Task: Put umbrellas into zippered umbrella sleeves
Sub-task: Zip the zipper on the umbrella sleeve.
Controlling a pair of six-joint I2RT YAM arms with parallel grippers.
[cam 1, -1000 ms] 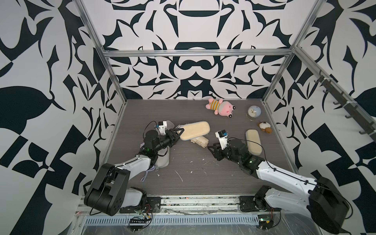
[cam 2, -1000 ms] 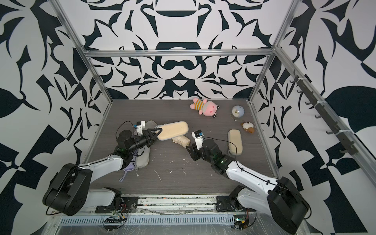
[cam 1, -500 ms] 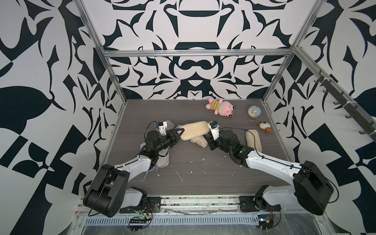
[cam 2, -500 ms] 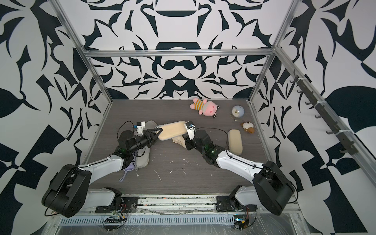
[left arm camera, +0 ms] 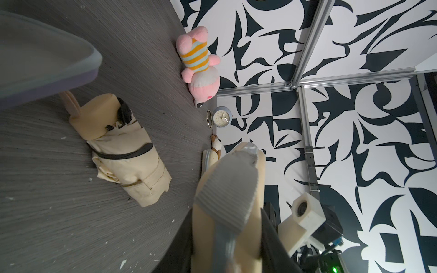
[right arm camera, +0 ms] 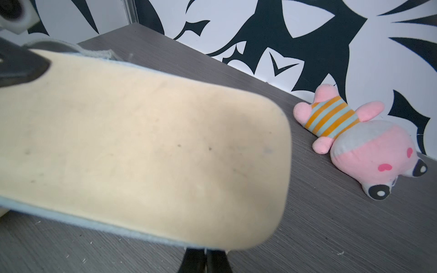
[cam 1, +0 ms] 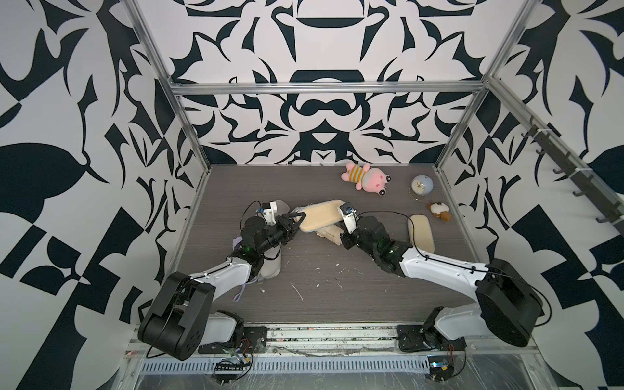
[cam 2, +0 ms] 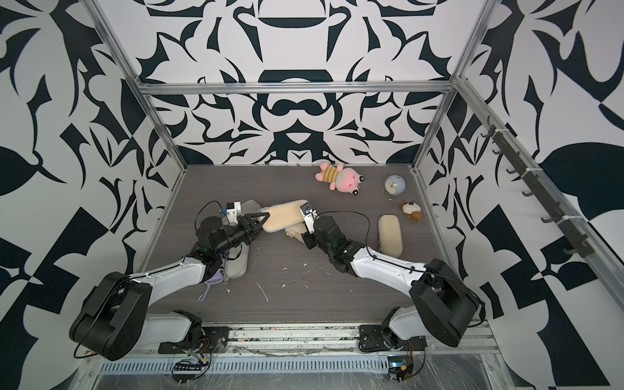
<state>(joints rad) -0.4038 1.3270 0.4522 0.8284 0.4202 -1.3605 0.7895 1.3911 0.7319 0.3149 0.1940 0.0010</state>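
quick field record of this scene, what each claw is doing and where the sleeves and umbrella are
left claw: shut on one end of the beige sleeve, raised off the table
right claw: shut at that sleeve's other end; grip itself hidden
beige umbrella: lying on the table below the raised sleeve, not inside
second beige sleeve: flat beside the right arm
open sleeve: under the left arm, pale lining up
back of table: pink plush, clock
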